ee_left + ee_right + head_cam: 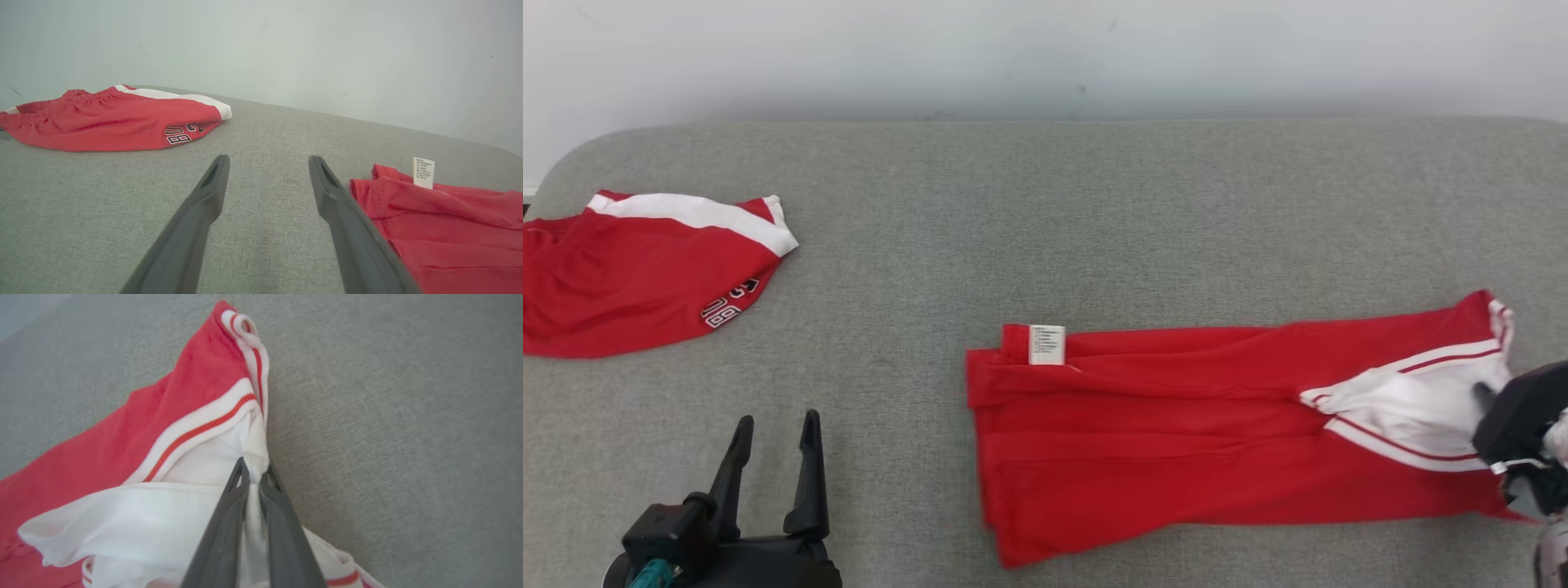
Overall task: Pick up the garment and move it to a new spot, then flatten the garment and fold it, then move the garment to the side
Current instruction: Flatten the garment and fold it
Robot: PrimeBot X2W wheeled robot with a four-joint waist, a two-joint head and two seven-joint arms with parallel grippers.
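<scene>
Red garment (pixel 1176 425) in right claw (pixel 255 472); second garment (pixel 637 278) apart

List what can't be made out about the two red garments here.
- Care label print: too small, head and left wrist views.
- Folded red shorts: cut by head view's left edge; lettering partly tucked under a fold.
- Red garment layers pinched by right end effector: hidden inside its grip, right wrist view.

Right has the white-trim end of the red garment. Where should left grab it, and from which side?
Probably the garment's left end, at the raised flap by the label. It seems to stand off the table, giving a lip to pinch; the rest lies flat. Come low from the left, where the open left gripper sits. The right gripper is shut on the white end.
</scene>
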